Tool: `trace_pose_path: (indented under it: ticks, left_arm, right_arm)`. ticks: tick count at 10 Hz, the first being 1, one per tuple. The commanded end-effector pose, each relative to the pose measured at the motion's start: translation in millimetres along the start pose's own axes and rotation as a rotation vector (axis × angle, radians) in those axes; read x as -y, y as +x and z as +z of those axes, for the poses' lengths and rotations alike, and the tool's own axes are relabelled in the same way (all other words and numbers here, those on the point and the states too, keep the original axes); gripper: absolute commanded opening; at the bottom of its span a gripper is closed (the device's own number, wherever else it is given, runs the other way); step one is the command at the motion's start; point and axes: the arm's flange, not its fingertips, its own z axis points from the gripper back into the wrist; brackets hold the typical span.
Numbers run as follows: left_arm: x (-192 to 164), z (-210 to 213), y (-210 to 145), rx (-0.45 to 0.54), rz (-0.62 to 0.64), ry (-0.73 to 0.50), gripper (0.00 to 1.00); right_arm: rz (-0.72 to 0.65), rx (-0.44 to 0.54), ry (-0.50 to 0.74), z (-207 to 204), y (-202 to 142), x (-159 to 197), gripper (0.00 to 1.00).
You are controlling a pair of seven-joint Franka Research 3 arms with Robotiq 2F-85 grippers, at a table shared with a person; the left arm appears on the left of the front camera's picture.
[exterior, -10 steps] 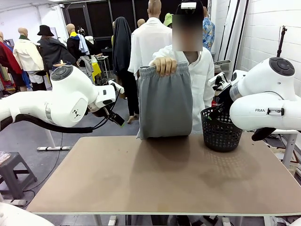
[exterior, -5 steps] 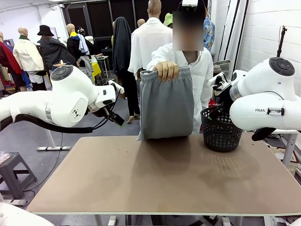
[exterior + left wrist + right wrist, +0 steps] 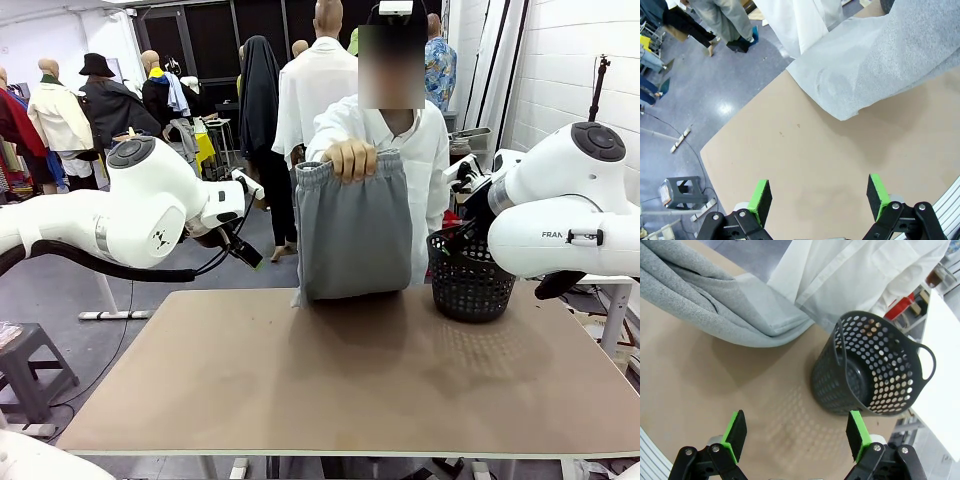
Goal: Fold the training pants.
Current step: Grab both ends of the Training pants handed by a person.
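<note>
Lowered since the earlier frame, the light grey fabric training pants (image 3: 352,230) hang upright from the person's hand (image 3: 351,158), hem touching the brown desk (image 3: 340,390) at its far side. The left pincer (image 3: 817,197) and right pincer (image 3: 796,432) face them, both released and empty, the left seemingly nearer.

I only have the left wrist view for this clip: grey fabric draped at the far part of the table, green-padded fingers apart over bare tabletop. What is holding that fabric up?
Observer: A person's hand grips the training pants by the gathered waistband, so they hang upright with their lower end reaching down to the far edge of the table.
Operator: Anything else standing on the table?
Observer: A black mesh basket stands upright on the robot's right of the pants. In the right wrist view it looks empty.
Operator: Where is the other arm's gripper?
Observer: The right gripper is open and hovers above the tabletop near the basket, touching nothing.
</note>
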Motion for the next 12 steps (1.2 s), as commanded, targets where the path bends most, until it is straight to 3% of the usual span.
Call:
trace_pose_path:
  ticks: [1, 12]
  left_arm:
    - [1.6, -0.7, -0.2, 0.001, 0.003, -0.001, 1.0]
    - [1.6, -0.7, -0.2, 0.001, 0.003, -0.001, 1.0]
  right_arm:
    - [0.0, 0.001, 0.0, 0.4, 0.1, 0.0, 1.0]
    - [0.0, 0.001, 0.0, 0.4, 0.1, 0.0, 1.0]
